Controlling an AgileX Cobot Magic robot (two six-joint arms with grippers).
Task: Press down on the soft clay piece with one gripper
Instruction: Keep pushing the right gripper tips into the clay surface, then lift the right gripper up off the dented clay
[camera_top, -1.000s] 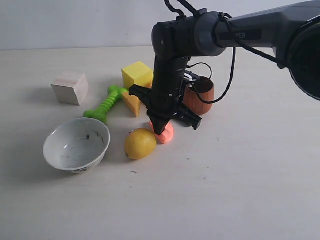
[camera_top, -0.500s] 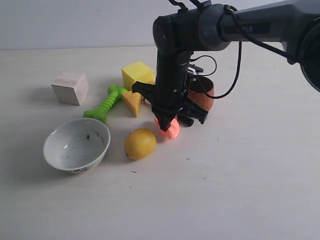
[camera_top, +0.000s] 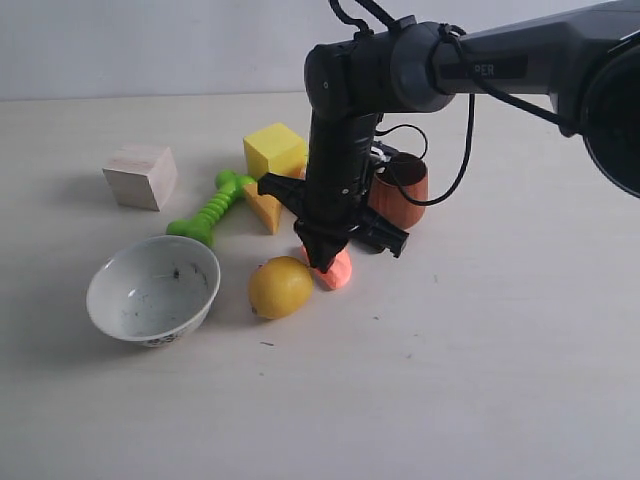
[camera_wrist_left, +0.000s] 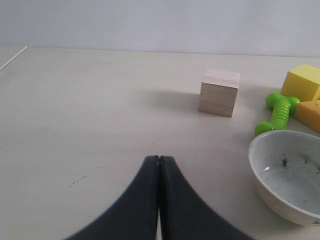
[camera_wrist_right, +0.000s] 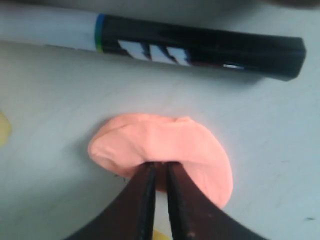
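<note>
My right pincer (camera_top: 324, 262) is about as low as it was half a second ago. Its fingers are drawn together, with the tips resting on the soft clay piece (camera_top: 340, 272). The clay lies on the tabletop (camera_top: 480, 350), just beside the lemon (camera_top: 280, 287). My left pincer (camera_wrist_left: 158, 161) is closed too, near the bowl (camera_wrist_left: 287, 175).

Approach to the soft clay piece (camera_top: 338, 272) is tight. The lemon (camera_top: 280, 287) sits just beside it on the left, the brown cup (camera_top: 400, 195) stands just behind on the right, and a marker (camera_wrist_right: 200, 47) lies near it. Farther left, the orange wedge (camera_top: 264, 207), green toy (camera_top: 212, 208) and bowl (camera_top: 153, 289) block a low sweep. The right gripper (camera_top: 323, 263) fills the space above the clay, tips closed. Bare table (camera_top: 480, 380) opens near and right.
</note>
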